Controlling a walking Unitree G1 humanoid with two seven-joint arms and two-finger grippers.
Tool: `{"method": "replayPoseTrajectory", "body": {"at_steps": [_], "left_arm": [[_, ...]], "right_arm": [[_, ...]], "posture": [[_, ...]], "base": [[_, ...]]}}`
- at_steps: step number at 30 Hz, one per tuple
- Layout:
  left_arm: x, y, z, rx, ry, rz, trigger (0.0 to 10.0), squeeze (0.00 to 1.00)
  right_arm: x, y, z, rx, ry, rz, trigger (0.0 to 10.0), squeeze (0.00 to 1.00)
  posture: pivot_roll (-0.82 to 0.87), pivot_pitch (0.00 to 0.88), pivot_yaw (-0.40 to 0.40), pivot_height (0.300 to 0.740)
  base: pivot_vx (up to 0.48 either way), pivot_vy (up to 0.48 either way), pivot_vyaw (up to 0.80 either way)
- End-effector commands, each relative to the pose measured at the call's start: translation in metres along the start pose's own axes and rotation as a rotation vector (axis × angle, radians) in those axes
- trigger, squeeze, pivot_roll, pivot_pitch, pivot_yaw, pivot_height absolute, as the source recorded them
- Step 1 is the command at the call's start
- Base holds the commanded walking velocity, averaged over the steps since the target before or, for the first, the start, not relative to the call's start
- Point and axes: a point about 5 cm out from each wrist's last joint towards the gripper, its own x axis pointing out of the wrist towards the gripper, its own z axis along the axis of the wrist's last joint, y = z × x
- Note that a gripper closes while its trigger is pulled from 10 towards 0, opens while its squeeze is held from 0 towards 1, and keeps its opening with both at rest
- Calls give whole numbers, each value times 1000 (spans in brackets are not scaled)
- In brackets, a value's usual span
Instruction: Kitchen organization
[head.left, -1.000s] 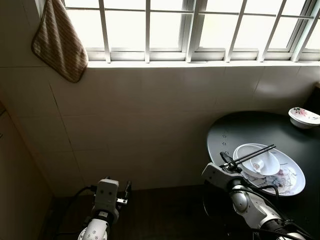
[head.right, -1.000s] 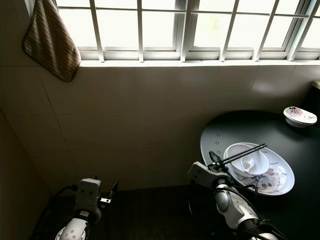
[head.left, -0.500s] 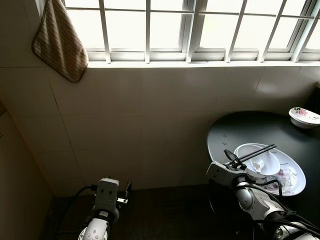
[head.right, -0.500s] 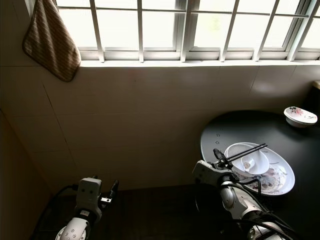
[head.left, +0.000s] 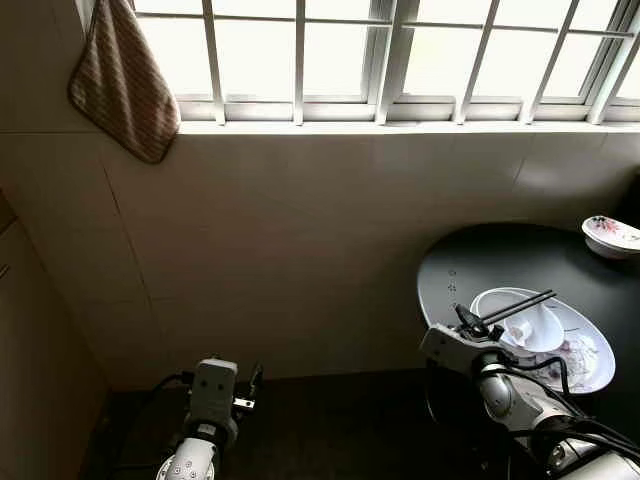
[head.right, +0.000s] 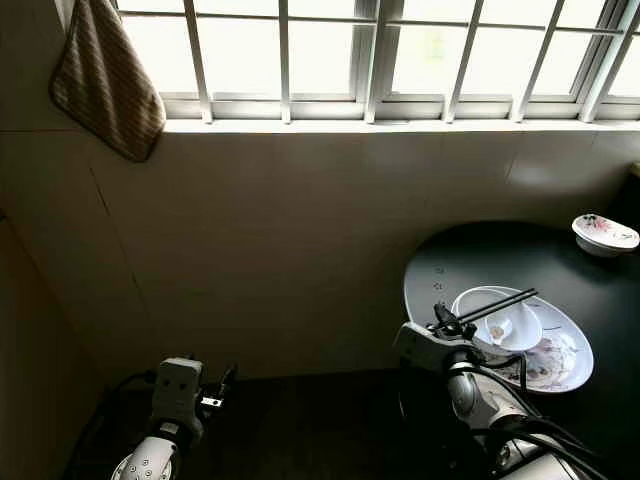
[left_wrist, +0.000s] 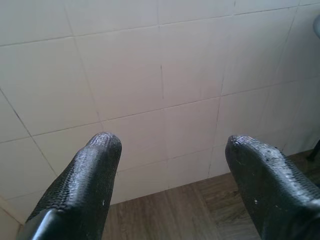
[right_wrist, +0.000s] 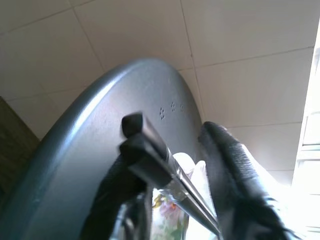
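Black chopsticks (head.left: 508, 308) resting on bowl between right gripper's open fingers; left gripper (left_wrist: 172, 150) agape, empty

1. A barred window (head.left: 400, 50) with white frames runs along the top, and bright daylight comes through it.
2. A striped cloth (head.left: 120, 80) hangs at the window's left end.
3. Below the sill, the wall (head.left: 300, 240) is covered in large pale tiles.
4. The floor (head.left: 330, 425) is dark wood, in shade.
5. A round dark table (head.left: 520, 255) stands at the right, near the wall.
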Motion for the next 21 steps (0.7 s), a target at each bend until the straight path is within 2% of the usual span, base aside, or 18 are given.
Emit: {"method": "replayPoseTrajectory", "body": {"at_steps": [1,6,7,8,12,13,14,21], "left_arm": [[0,2,-2,-11,13,4,10000,0],[1,3,-2,-13,15,4,10000,0],[1,3,-2,-14,15,5,10000,0],[1,3,-2,-15,15,5,10000,0],[1,3,-1,-19,15,7,10000,0],[1,3,-1,-20,15,7,10000,0],[2,3,-1,-22,15,7,10000,0],[2,2,-2,-28,16,7,10000,0]], "right_arm": [[2,-10,-4,-31,1,-24,0,0],[2,-14,-10,-81,28,-54,0,0],[1,-16,-14,-160,42,-80,0,0],[1,-17,-15,-191,45,-96,0,0],[0,-18,-15,-245,43,-128,0,0],[0,-18,-15,-259,41,-135,0,0],[0,-19,-14,-319,23,-166,0,0],[0,-25,-8,-423,-35,-260,0,0]], "posture": [[123,0,-47,740],[123,0,-46,740],[123,0,-46,740],[123,0,-46,740],[123,0,-46,740],[123,0,-46,740],[122,0,-46,740],[118,0,-45,740]], "base": [[0,0,0],[0,0,0],[0,0,0],[0,0,0],[0,0,0],[0,0,0],[0,0,0],[0,0,0]]}}
